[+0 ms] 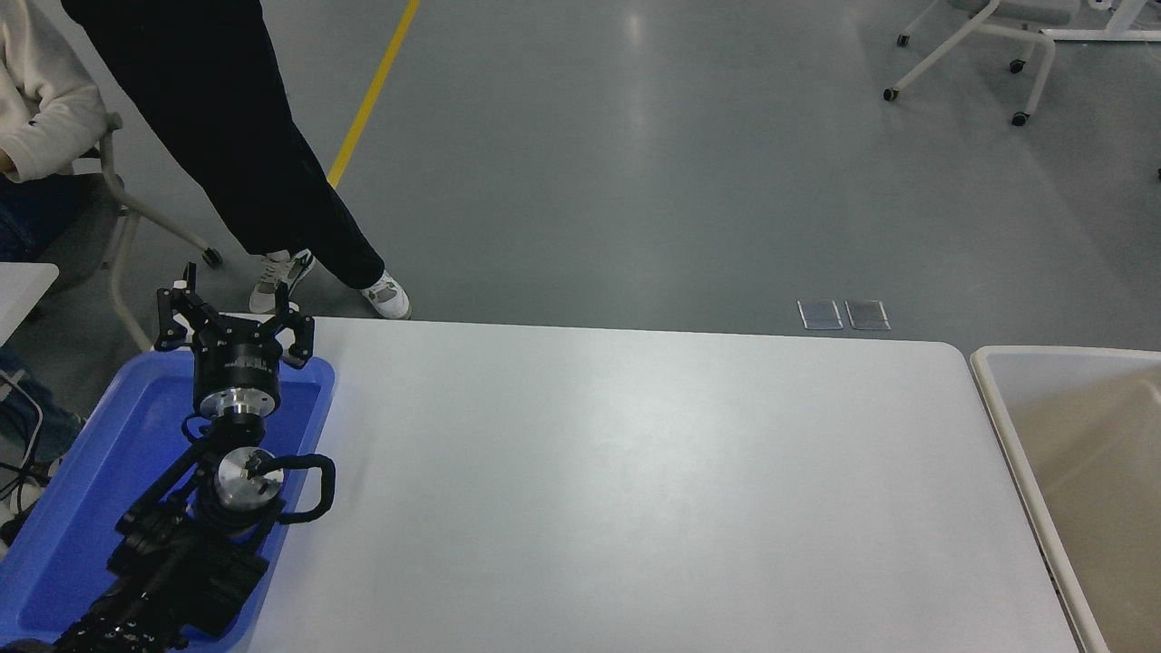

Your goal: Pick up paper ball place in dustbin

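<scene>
The paper ball is out of view. The dustbin (1002,422), cream-white with beige inner walls, stands just off the table's right end at the picture's right edge. My left gripper (232,314) is parked over the far end of a blue tray at the lower left, open, with nothing between its fingers. The right arm and its gripper are outside the picture.
A blue plastic tray (82,508) lies on the white table's (617,490) left end under the left arm. A person in black trousers (245,154) stands past the far left corner, another sits at the top left. Wheeled chair legs (980,54) are at the top right.
</scene>
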You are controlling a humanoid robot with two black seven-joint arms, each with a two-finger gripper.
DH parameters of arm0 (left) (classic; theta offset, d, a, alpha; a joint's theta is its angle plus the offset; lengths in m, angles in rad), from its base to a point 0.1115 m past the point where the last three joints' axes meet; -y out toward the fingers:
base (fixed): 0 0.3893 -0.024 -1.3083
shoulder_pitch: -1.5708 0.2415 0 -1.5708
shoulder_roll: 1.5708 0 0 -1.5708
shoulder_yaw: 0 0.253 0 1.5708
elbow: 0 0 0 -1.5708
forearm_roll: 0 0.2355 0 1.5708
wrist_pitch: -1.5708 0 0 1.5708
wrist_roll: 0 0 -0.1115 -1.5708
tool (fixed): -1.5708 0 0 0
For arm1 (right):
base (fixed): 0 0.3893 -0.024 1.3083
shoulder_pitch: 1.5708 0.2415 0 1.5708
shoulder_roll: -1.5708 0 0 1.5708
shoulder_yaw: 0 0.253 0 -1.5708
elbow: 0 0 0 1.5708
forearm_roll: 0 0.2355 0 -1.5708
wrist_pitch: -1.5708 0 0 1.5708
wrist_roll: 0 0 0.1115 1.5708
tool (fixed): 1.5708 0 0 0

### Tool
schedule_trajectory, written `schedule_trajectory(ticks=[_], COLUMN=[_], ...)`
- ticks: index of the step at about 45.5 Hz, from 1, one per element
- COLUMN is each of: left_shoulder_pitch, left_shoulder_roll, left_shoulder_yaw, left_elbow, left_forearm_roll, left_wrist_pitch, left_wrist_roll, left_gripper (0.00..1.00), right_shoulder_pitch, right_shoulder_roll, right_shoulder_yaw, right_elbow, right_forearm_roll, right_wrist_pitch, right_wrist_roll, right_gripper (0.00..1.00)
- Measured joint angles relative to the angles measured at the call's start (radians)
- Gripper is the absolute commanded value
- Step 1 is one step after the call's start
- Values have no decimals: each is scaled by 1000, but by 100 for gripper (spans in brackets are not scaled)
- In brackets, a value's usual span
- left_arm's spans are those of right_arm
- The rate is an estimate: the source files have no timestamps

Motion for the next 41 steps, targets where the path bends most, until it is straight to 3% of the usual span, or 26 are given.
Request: schedule_trajectory(ticks=[20, 41], left_shoulder_pitch=[0, -1], left_shoulder_roll=[0, 0], left_shoulder_yaw=[0, 0], left_elbow=[0, 0], left_forearm_roll=[0, 0], left_wrist_pitch=[0, 0], left_wrist_roll=[0, 0], left_gripper=[99, 99], right_shoulder_pitch=[-188, -276], right_shoulder_roll=[160, 184], right_shoulder_yaw=[346, 413], right_elbow=[-107, -121], right_forearm_roll=[44, 81], right_wrist_pitch=[-122, -148], right_wrist_roll=[-6, -7], right_gripper=[0, 0])
